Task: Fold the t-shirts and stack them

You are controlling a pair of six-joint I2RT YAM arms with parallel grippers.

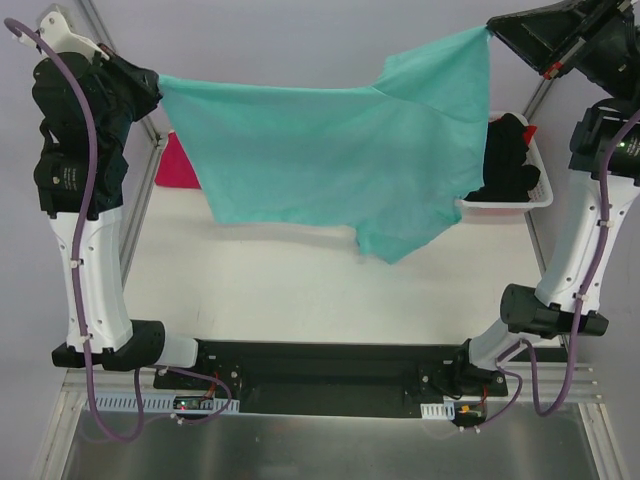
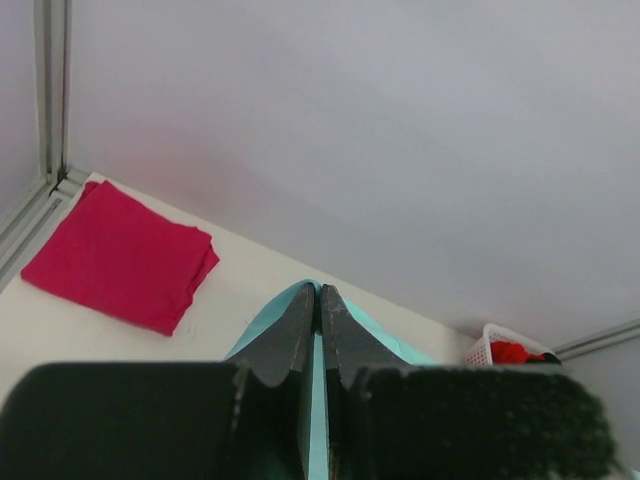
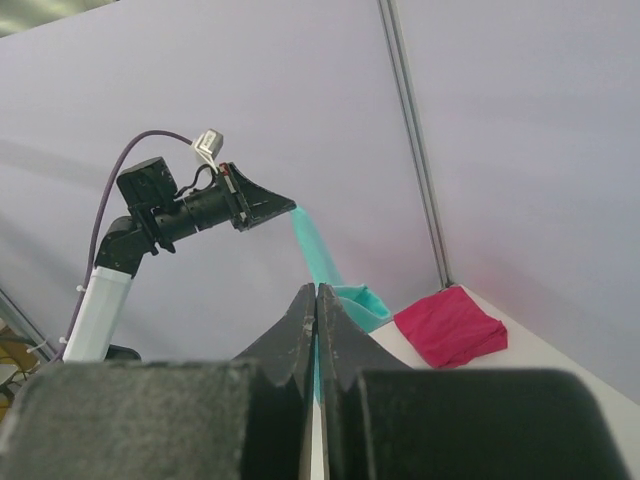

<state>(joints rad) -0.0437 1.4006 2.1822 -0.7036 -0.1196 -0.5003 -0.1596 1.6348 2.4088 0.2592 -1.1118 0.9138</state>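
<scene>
The teal t-shirt (image 1: 330,155) hangs stretched in the air between my two grippers, above the table. My left gripper (image 1: 155,85) is shut on its left corner; teal cloth (image 2: 317,400) shows between the closed fingers in the left wrist view. My right gripper (image 1: 492,32) is shut on its upper right corner; teal cloth (image 3: 318,368) shows between those fingers too. The shirt's lower part sags toward the table at the middle right. A folded magenta-pink t-shirt (image 1: 178,165) lies flat at the back left of the table, also in the left wrist view (image 2: 120,255) and the right wrist view (image 3: 450,327).
A white basket (image 1: 520,200) at the back right holds black (image 1: 510,165) and red garments. The white table top (image 1: 300,285) spreads below the hanging shirt. Metal frame posts stand at the back corners.
</scene>
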